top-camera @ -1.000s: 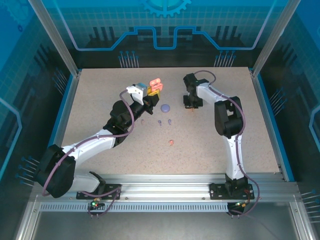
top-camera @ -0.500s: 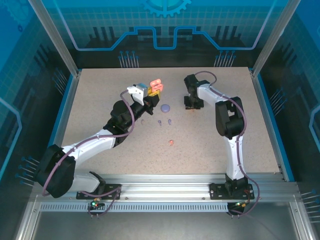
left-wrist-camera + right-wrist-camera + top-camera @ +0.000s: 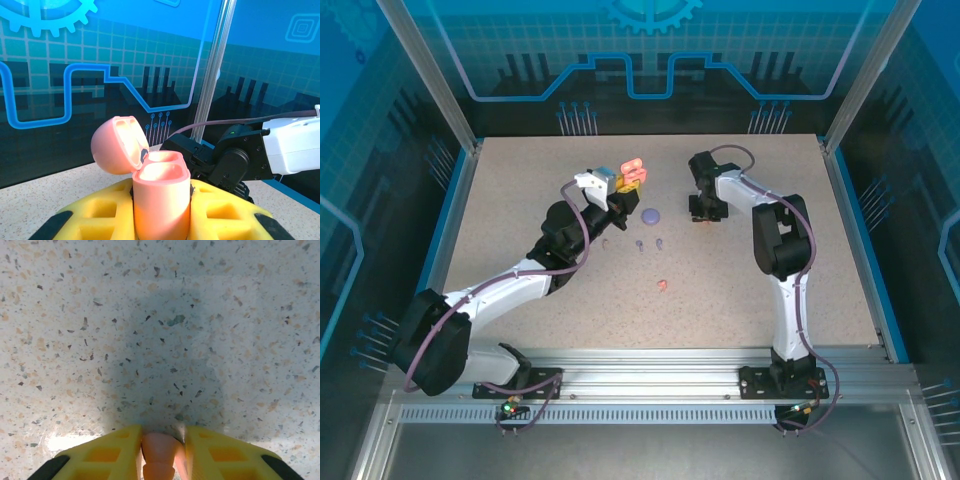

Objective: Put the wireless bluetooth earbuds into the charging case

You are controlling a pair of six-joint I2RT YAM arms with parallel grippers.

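Nearest the arm bases, a loose coral-red earbud (image 3: 663,285) is lying alone on the speckled surface (image 3: 520,220). Further in, two purple earbuds (image 3: 640,244) are sitting side by side, with a pale pink earbud (image 3: 607,241) to their left and a closed purple case (image 3: 651,214) just beyond.

Past these, the right tool (image 3: 708,213) is reaching down, its jaws closed narrowly on the gripped coral-red earbud (image 3: 159,457), which is sitting pinched between the yellow fingers (image 3: 117,452). I cannot tell whether it is touching the surface or hanging just clear.

Across from it, the left tool (image 3: 632,180) is clamping the body of the coral charging case (image 3: 160,195), raised and upright, with the lid (image 3: 117,150) hanging open and the mouth facing up.

The buds are looking featherlight, hard and glossy, so they are likely to twist or squirt out of a pinch. Gripping across the head while leaving the stem free seems safest. The case is looking rigid, with its hinge the weak spot.

Blue circuit-patterned panels (image 3: 640,60) and an aluminium post (image 3: 212,75) are enclosing the far side.
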